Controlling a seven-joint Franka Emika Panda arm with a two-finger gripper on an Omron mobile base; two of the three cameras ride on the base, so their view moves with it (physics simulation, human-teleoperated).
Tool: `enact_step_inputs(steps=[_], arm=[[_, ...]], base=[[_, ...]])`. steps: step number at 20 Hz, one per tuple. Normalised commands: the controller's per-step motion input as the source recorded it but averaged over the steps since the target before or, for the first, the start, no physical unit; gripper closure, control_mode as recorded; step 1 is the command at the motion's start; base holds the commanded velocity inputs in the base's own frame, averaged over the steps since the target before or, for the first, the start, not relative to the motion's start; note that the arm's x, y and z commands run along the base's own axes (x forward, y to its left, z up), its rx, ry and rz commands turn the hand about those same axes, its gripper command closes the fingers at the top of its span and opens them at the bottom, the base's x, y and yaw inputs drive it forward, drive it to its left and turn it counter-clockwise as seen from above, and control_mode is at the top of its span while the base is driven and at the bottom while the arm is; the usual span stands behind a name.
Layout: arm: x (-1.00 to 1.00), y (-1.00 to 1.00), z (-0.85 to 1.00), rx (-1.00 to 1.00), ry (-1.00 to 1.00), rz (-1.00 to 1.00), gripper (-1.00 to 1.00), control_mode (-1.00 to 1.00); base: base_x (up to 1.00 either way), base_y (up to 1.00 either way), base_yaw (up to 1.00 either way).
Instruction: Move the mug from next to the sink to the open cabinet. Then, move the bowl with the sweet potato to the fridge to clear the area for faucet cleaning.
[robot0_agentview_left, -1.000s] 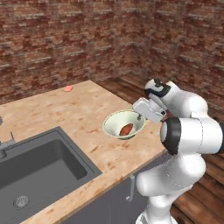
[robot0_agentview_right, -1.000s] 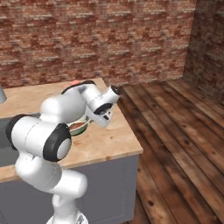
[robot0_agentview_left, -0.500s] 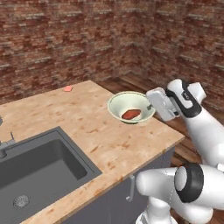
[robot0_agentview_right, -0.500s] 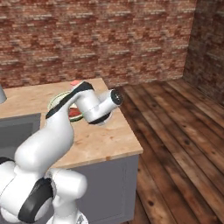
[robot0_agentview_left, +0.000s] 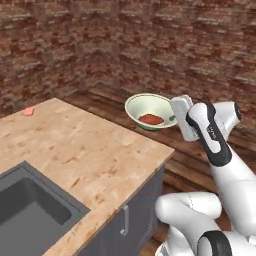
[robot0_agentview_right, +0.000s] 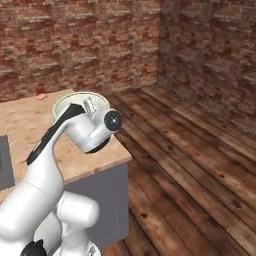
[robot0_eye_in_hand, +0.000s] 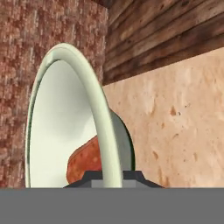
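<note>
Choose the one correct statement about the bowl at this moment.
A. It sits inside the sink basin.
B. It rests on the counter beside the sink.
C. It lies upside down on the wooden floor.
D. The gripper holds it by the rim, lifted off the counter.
D: the gripper pinches the rim of the bowl, which hangs in the air past the edge of the counter, with the sweet potato inside.

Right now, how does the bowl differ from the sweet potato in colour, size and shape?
The bowl is pale cream-green; the sweet potato is reddish-brown. The bowl is round, hollow and wide; the sweet potato is a small oblong lump, far smaller than it. The gripper is shut on the bowl's rim, while the sweet potato lies loose inside. Both are lifted off the counter together.
</note>
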Motion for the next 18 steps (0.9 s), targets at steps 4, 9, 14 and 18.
enact_step_inputs(steps=[4, 9, 14, 18], arm=[[0.00, 0.00, 0.00, 0.00, 0.00, 0.00, 1.00, 1.00], [0.00, 0.00, 0.00, 0.00, 0.00, 0.00, 1.00, 1.00], [0.00, 0.00, 0.00, 0.00, 0.00, 0.00, 1.00, 1.00], [0.00, 0.00, 0.00, 0.00, 0.00, 0.00, 1.00, 1.00]], base=[[-0.05, -0.39, -0.89], [0.02, -0.45, -0.93], [0.82, -0.05, -0.64], [1.00, 0.00, -0.38]])
